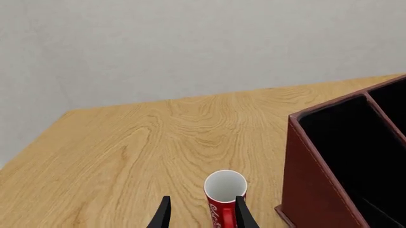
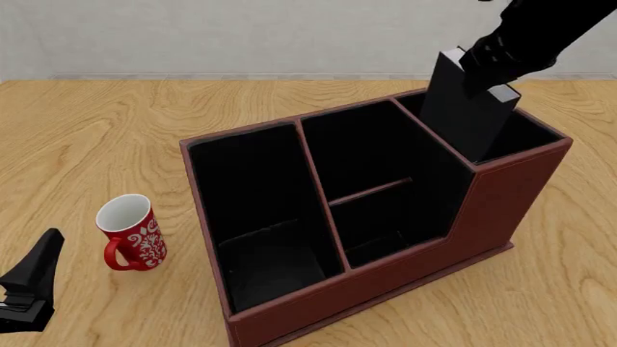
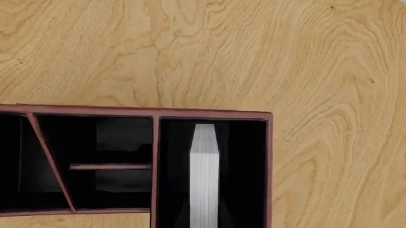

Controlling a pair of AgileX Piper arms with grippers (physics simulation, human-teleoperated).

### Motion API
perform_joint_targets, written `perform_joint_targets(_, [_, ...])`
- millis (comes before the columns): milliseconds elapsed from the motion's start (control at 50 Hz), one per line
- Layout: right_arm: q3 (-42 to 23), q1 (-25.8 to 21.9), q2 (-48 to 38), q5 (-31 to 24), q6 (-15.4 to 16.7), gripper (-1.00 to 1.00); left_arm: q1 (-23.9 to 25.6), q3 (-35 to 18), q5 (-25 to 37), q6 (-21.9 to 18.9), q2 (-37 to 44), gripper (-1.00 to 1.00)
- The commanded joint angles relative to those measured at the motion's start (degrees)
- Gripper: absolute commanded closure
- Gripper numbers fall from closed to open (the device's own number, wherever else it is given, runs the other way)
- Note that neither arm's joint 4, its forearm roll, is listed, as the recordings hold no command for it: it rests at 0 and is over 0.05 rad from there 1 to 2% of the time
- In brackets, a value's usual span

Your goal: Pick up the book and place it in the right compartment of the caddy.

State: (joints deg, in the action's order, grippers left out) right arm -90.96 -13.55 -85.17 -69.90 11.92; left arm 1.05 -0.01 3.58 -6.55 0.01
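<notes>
The right pincer (image 2: pixel 487 69) held the book (image 2: pixel 469 112) partly down inside the right compartment (image 2: pixel 525 134) of the caddy (image 2: pixel 501 210), not yet let go, while the left pincer (image 1: pixel 201 213) stood open and empty.

The book's (image 2: pixel 469 116) lower end is hidden inside the caddy (image 2: pixel 386 289). The right gripper's fingertips, black against the book, cannot be made out. The left gripper (image 1: pixel 201 216) is cropped by the frame edge.
</notes>
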Motion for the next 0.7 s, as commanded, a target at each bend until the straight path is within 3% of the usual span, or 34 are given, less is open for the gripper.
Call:
perform_joint_targets(20, [-0.18,0.21,-0.31,0.0,-1.82,1.0,-0.04,0.0,0.08,-0.09,0.0,-1.0])
perform_joint_targets(700, [3.13,1.04,-2.06,2.13,-4.33,1.0,-0.17,0.0,0.26,-0.15,0.0,-1.0])
